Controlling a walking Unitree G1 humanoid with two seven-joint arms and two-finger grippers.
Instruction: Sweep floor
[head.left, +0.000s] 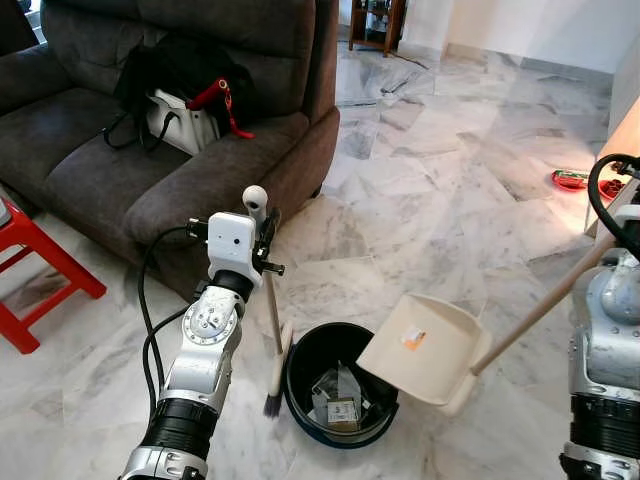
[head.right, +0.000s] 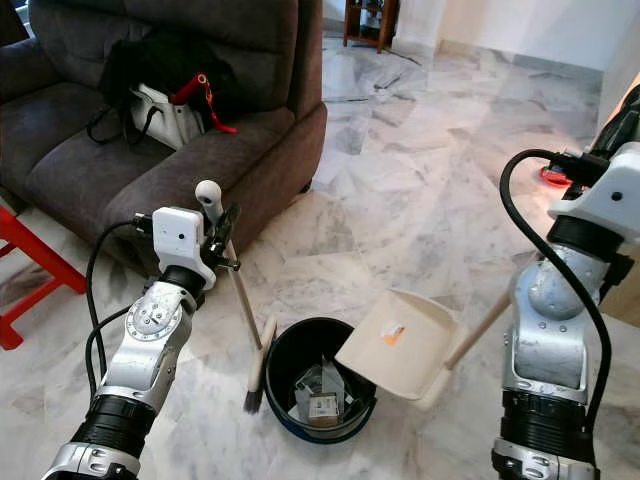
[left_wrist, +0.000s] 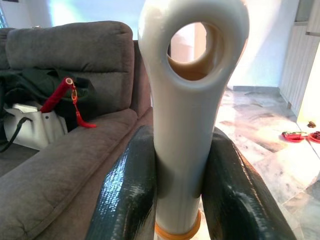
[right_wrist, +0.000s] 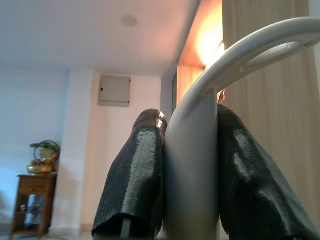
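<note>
My left gripper (left_wrist: 182, 185) is shut on the cream handle of a small broom (head.left: 274, 330), just below its hanging hole. The broom stands nearly upright, its dark bristles (head.left: 271, 404) down on the marble floor beside a black bin (head.left: 300, 385). Rubbish (head.left: 340, 405) lies inside the bin. My right gripper (right_wrist: 192, 170) is shut on the looped top of the long wooden handle (head.left: 545, 305) of a cream dustpan (head.left: 420, 345). The pan is tilted over the bin's right rim, with an orange scrap stuck on its inner face.
A dark grey sofa (head.left: 150, 160) with a black bag and a white bag (head.left: 185, 120) stands close on the left. A red stool (head.left: 35, 270) is at the far left. Red slippers (head.left: 572, 180) lie at the right by a wall. Open marble floor stretches ahead.
</note>
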